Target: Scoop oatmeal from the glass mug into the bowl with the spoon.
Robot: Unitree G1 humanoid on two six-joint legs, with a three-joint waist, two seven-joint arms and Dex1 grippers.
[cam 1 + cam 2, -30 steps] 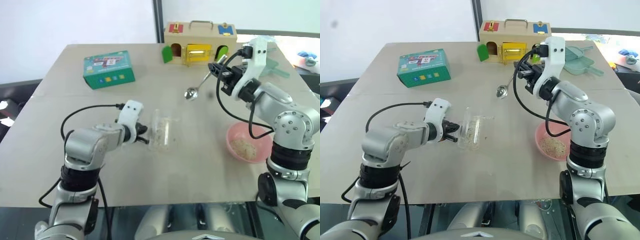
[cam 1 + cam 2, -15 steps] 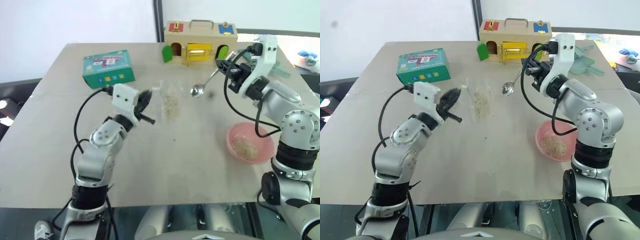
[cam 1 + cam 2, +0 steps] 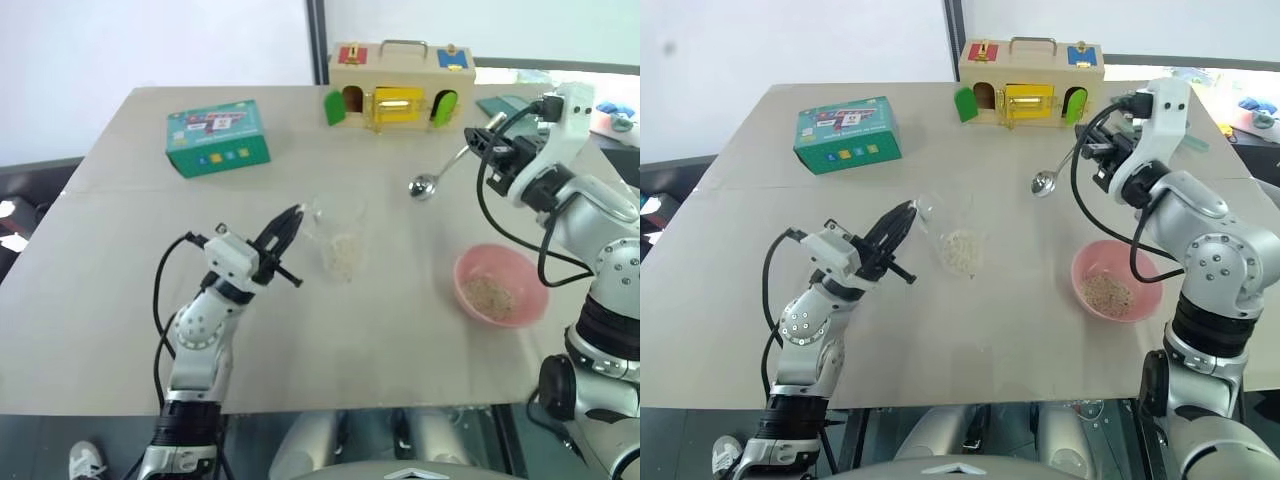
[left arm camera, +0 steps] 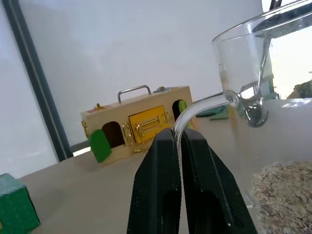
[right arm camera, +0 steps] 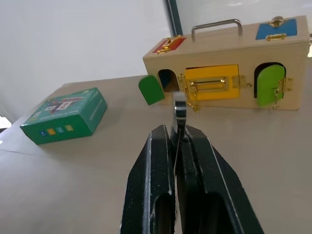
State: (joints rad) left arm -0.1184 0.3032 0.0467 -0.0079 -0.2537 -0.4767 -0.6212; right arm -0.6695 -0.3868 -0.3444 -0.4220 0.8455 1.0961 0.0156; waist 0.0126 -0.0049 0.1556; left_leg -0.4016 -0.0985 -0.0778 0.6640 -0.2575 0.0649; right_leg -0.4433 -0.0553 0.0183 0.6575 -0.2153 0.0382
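The left gripper point(image 4: 178, 141) pinches the thin handle of the glass mug point(image 3: 338, 238), held upright over the table's point(image 3: 120, 300) middle with oatmeal point(image 3: 340, 258) inside, fingers angled upward. The right gripper point(image 5: 176, 136) clamps the spoon point(image 3: 432, 178) handle, its bowl hanging toward the table near the wooden latch box point(image 3: 400, 82) at the far edge. The pink bowl point(image 3: 500, 288), holding oats, sits near the right edge; a green box point(image 3: 217, 136), print unreadable, lies far left.

The 2 head views look forward and down from above the near edge of the surface point(image 3: 120, 330), sharing nearly all of it to the far edge. Each wrist view sits close behind its own pincer, facing the far edge; both share the wooden latch box point(image 5: 229, 53).
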